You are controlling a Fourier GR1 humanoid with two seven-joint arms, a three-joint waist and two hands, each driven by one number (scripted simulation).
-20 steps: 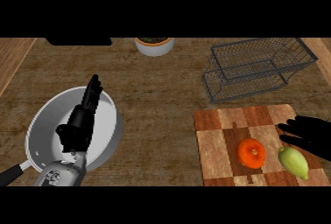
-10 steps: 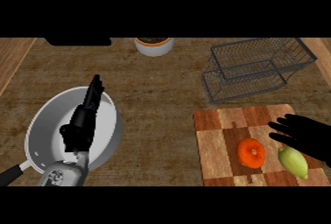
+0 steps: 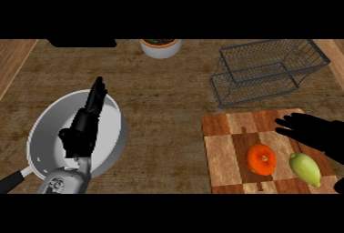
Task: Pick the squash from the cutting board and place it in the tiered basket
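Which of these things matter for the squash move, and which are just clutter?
Job:
squash
cutting board
tiered basket
right robot hand

Clutter:
orange fruit
white pan
pot at the back
left robot hand, over the pan

A white frying pan (image 3: pixel 50 136) sits at the left of the brown tabletop (image 3: pixel 168 100). A white pot (image 3: pixel 160 47) stands at the far edge. An orange round fruit (image 3: pixel 261 159) lies to the right.
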